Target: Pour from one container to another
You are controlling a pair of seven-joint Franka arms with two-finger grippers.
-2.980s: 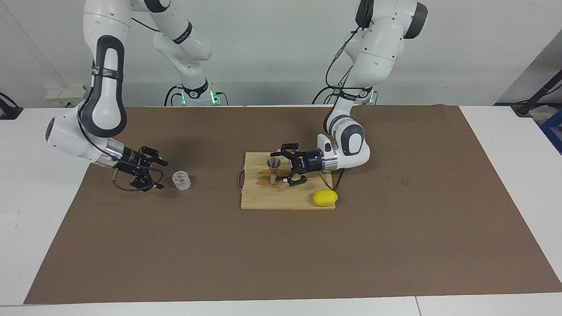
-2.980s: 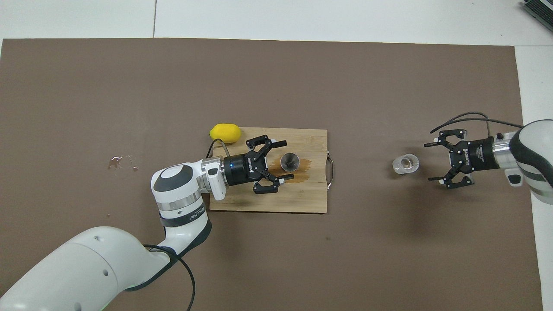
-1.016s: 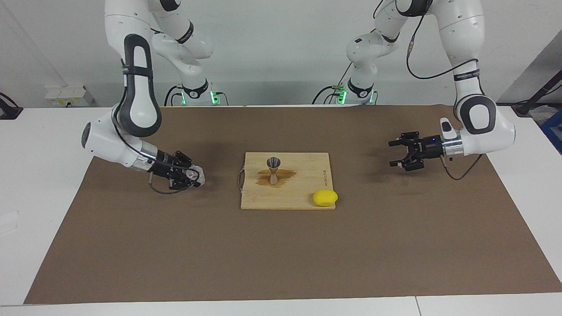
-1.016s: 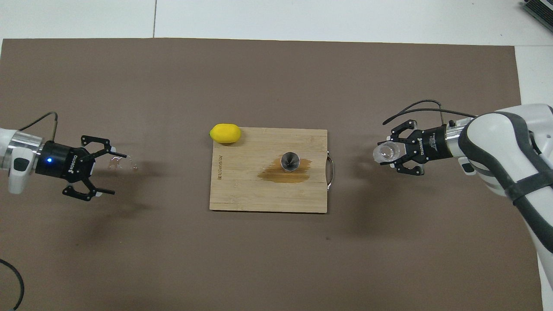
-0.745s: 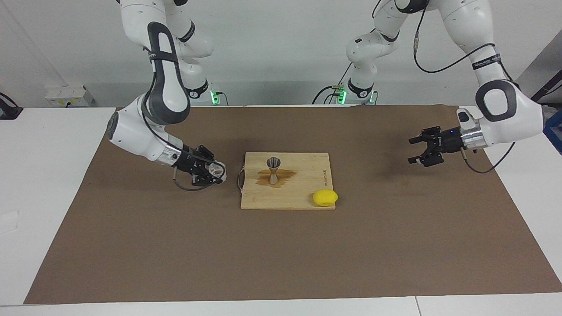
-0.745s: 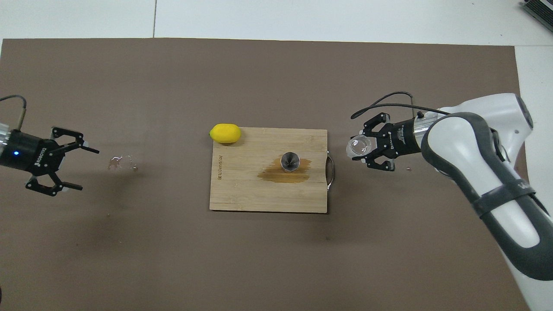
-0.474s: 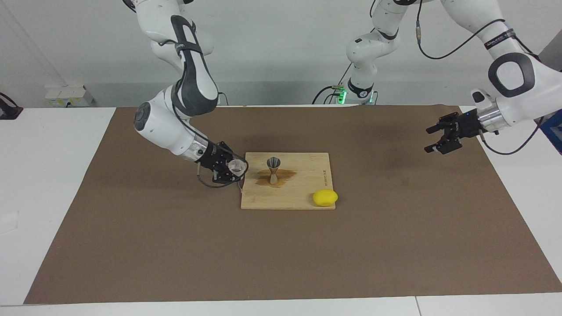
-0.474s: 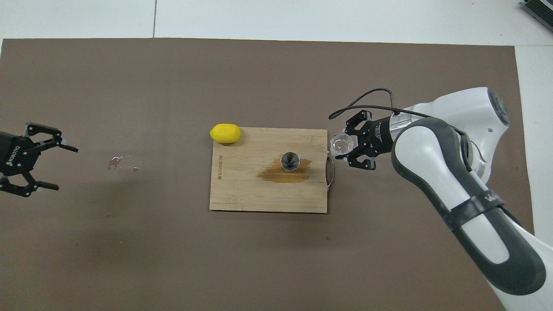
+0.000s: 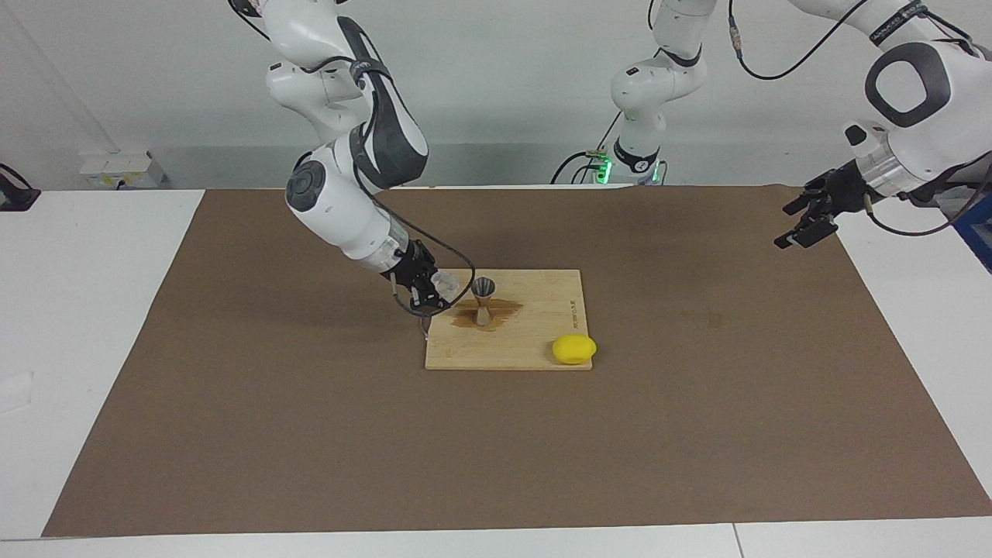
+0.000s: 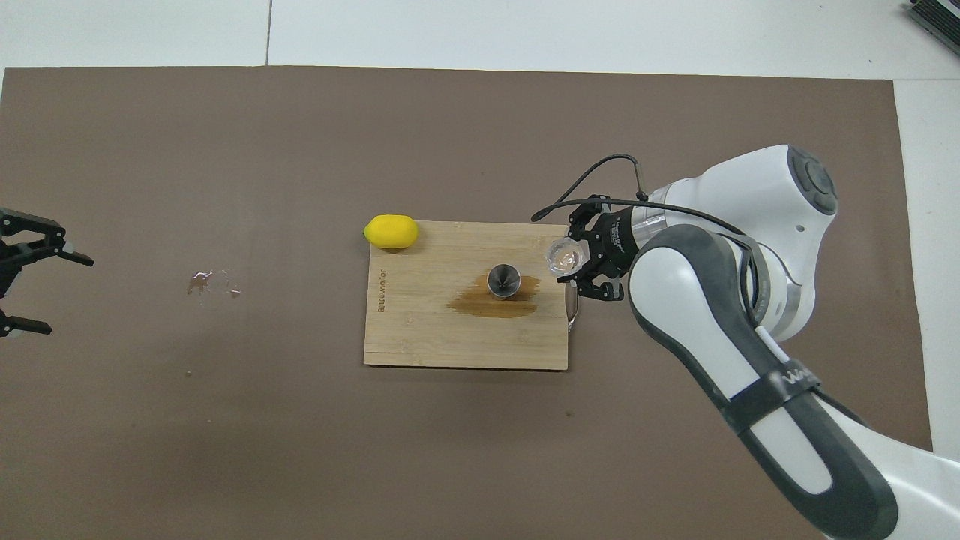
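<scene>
The clear glass cup [image 9: 442, 284] [image 10: 564, 256] hangs roughly upright in my right gripper [image 9: 434, 291] [image 10: 574, 259], which is shut on it over the board's handle end. The silvery hourglass jigger [image 9: 483, 299] [image 10: 503, 280] stands upright on the wooden cutting board [image 9: 535, 341] [image 10: 420, 330], in a brown puddle [image 9: 504, 311] [image 10: 480, 302]. The cup's mouth points up, a short gap from the jigger. My left gripper [image 9: 806, 217] [image 10: 34, 289] is open and raised over the mat's edge at the left arm's end of the table.
A yellow lemon [image 9: 574, 349] [image 10: 391, 231] lies at the board's corner farther from the robots. A small wet patch [image 10: 212, 281] marks the brown mat [image 9: 496, 449] toward the left arm's end. The board's wire handle [image 10: 572, 300] points toward the right arm's end.
My right gripper has carried the glass cup across the mat to the board's edge beside the jigger, keeping it roughly upright. My left gripper has drawn back and up toward its end of the table.
</scene>
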